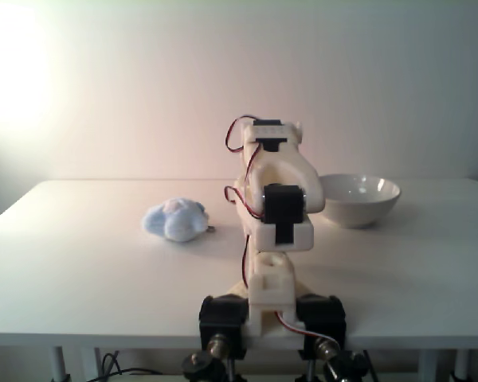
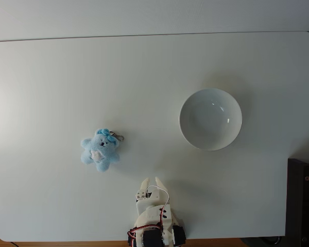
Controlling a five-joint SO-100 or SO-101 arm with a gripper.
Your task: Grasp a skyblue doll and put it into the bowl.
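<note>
Pale-blue plush marks the doll (image 2: pixel 99 149), which is seen lying flat on the white tabletop (image 2: pixel 51 77) in the view from above, up and to the left of the tool (image 2: pixel 152 184) and well apart from it. A small metal ring is attached at the doll's upper right. The tool is held low near the bottom edge of that view, its two pointed tips spread a little with nothing between them. The bowl (image 2: pixel 210 119) is set up and to the right of the tool, empty and upright. In the front-facing view, the doll (image 1: pixel 175 220) is found left of the folded arm (image 1: pixel 275 215) and the bowl (image 1: pixel 358 199) right of it.
</note>
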